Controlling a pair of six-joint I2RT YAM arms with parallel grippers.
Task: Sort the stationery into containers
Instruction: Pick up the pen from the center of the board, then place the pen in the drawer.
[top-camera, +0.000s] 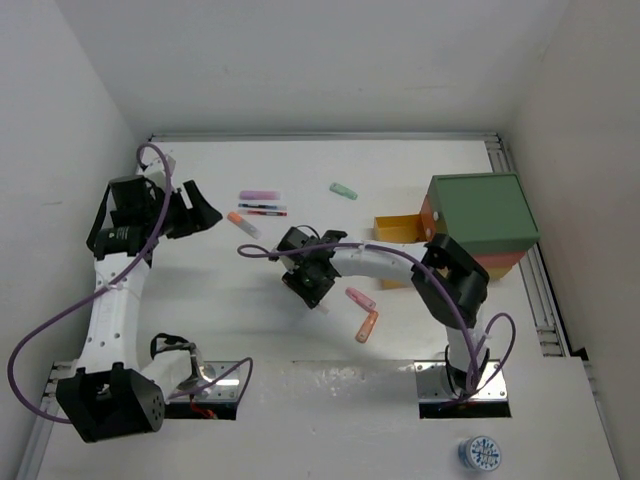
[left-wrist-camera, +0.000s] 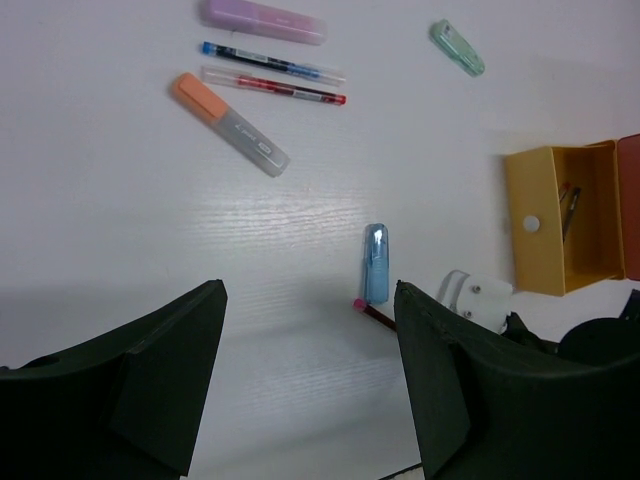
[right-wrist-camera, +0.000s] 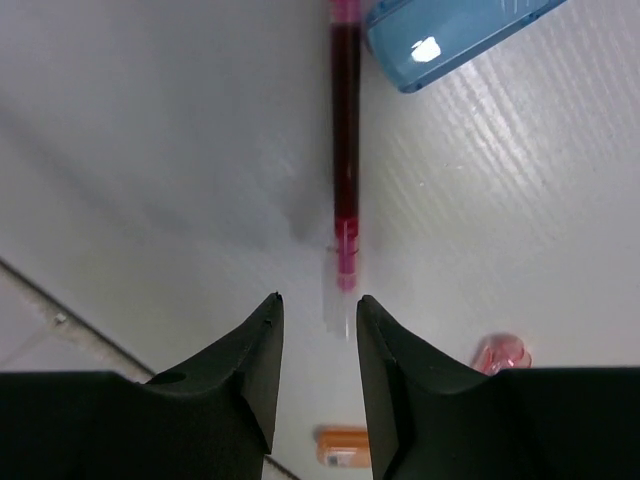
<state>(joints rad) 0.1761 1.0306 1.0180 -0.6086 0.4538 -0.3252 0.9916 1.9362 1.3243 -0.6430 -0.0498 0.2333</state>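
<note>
A thin red pen (right-wrist-camera: 345, 150) lies on the white table, its clear tip between the fingertips of my right gripper (right-wrist-camera: 318, 300), which is open narrowly and low over it. A blue marker (right-wrist-camera: 450, 35) lies beside the pen's far end. A pink marker (top-camera: 360, 298) and an orange marker (top-camera: 367, 326) lie near the right gripper (top-camera: 312, 283). My left gripper (top-camera: 203, 215) is open and empty, with a purple marker (left-wrist-camera: 262, 20), two pens (left-wrist-camera: 272, 75), an orange marker (left-wrist-camera: 228, 122) and a mint green marker (left-wrist-camera: 458, 47) beyond it. The stacked trays stand at the right, green (top-camera: 482, 210) on top.
The yellow tray (left-wrist-camera: 540, 225) is pulled out toward the left and has a dark pen inside. The red-orange tray (top-camera: 428, 213) sits under the green one. White walls enclose the table. A small round blue-white item (top-camera: 482, 453) lies near the front edge.
</note>
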